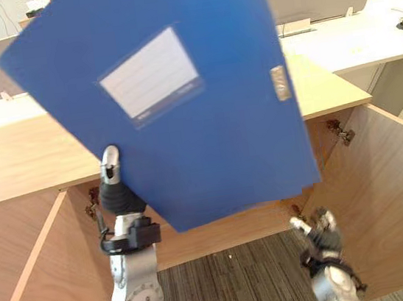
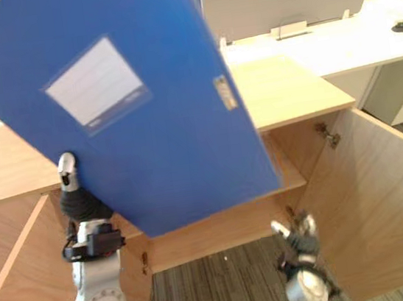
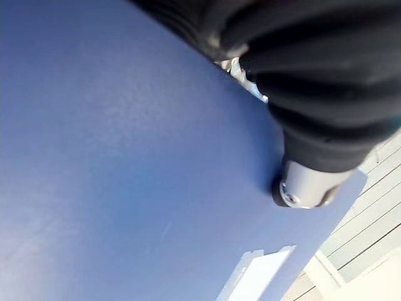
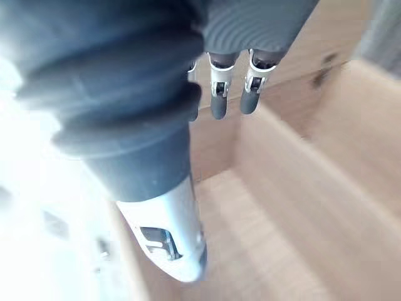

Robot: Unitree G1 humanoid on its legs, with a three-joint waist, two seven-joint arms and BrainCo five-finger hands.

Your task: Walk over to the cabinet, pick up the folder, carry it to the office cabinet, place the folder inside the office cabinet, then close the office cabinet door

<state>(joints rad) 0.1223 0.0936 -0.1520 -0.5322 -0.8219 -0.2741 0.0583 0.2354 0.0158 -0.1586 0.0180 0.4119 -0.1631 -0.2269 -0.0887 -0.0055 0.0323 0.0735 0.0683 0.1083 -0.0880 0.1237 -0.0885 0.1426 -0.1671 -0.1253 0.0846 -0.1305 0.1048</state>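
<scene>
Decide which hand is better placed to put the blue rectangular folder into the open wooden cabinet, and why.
Left. The left hand grips the blue rectangular folder before the open wooden cabinet; the right hand hangs low by the right door, fingers relaxed, holding nothing.

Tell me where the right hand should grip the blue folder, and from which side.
Its lower right corner, from below. The folder hangs tilted, pinched by the left hand at its lower left edge; that corner juts free above the right hand, probably the shortest reach.
</scene>
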